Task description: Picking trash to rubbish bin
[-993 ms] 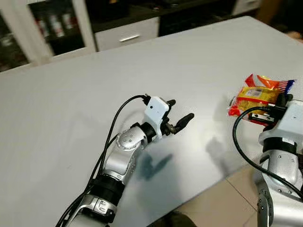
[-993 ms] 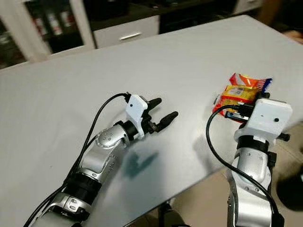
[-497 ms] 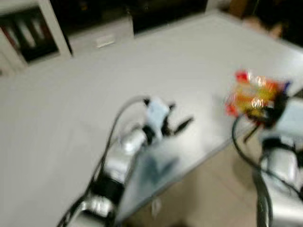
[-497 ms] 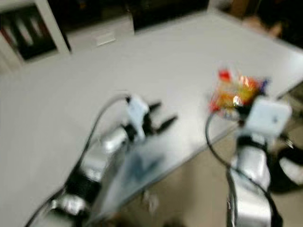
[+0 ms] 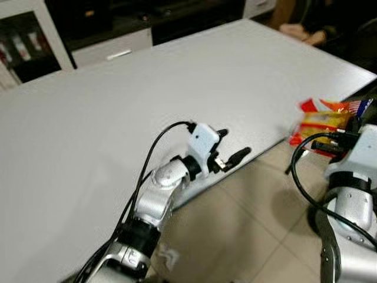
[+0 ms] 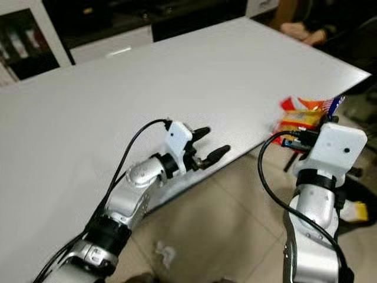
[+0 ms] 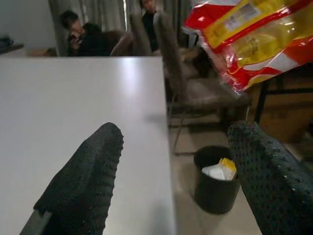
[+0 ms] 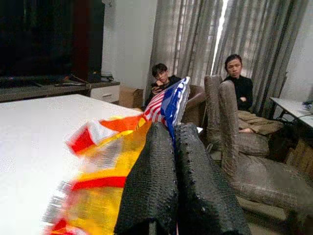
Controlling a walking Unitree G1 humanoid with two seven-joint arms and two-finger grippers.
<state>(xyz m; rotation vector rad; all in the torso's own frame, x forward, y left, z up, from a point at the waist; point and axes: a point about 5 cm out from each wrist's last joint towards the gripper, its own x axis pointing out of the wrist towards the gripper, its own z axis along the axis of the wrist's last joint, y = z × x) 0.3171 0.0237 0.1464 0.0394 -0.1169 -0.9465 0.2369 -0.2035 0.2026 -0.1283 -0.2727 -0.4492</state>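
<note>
With our right gripper (image 8: pixel 177 161) pinched tight on the snack wrapper (image 5: pixel 321 121), held past the table (image 5: pixel 118 106) edge, and our left gripper (image 5: pixel 227 153) spread empty, we judge pickup done; the bin (image 7: pixel 215 178) drop remains.

Both arms are silver metal built of rounded segments with black bands at the joints. The left arm (image 5: pixel 154 200) has a round silver joint dotted with small screws, and a black collar lower down. A white boxy camera housing (image 6: pixel 178 137) sits on its wrist, fed by a looping black cable (image 5: pixel 150 154). The right arm (image 6: pixel 313 218) carries a larger white housing (image 6: pixel 333 147) with two small dark screw holes and its own black cable (image 6: pixel 266 177). The fingers (image 7: pixel 83 181) are black with a dimpled, rubbery texture.
</note>
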